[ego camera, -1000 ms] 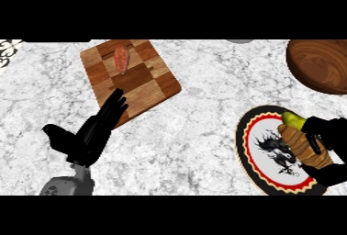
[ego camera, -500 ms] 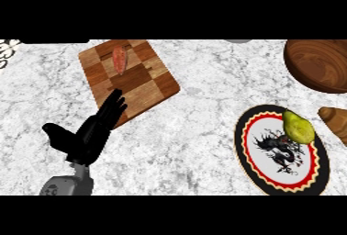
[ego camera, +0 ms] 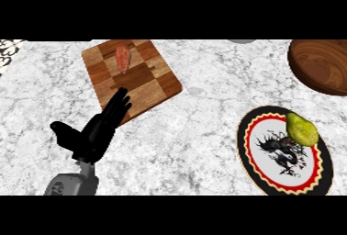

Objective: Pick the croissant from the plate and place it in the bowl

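Croissant is showing nowhere; plate (ego camera: 266, 159) at four o'clock is carrying only a green fruit (ego camera: 301, 128), bowl (ego camera: 318, 64) at two. Left hand (ego camera: 92, 135), at eight, is resting, fingers spread. Probably light, flaky: I'd be cradling its middle

Only one robot hand (ego camera: 92, 133) shows, at the view's left: matte black all over, with slim, tapering fingers and a thick thumb. Below it a narrow grey wrist joins a pale grey forearm (ego camera: 71, 183) bearing a small round dark marking.
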Motion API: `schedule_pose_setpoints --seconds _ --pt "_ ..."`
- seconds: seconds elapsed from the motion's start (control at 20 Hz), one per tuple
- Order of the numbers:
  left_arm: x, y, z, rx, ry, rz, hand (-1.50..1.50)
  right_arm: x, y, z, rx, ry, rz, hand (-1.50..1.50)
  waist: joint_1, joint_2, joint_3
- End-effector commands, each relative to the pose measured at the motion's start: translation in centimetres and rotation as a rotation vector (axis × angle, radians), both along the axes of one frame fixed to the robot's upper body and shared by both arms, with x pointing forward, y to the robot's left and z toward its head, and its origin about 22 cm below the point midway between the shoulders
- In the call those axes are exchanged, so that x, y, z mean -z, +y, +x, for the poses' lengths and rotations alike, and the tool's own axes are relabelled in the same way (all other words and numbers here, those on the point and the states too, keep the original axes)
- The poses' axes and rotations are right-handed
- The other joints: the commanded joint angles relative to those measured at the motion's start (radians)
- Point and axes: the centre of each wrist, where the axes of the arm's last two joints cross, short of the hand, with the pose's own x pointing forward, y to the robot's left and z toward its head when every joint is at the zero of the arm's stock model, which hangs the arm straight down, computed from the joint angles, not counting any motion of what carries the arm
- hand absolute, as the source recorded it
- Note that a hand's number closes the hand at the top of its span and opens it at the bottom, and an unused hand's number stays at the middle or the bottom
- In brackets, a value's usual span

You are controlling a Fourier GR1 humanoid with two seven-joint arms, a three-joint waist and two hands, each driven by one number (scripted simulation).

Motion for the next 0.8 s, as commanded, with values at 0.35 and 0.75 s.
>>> schedule_pose_setpoints --seconds 0.35,0.75 --pt "-1.0 0.3 1.5 0.029 -0.029 0.005 0.00 -0.4 -3.3 9.1 0.070 -0.025 0.094 1.50 0.020 0.008 0.001" --pt "-0.6 -0.8 0.2 0.051 -0.011 -0.002 0.00 2.8 -6.1 14.4 0.105 -0.042 0.032 1.50 0.038 0.013 0.002"
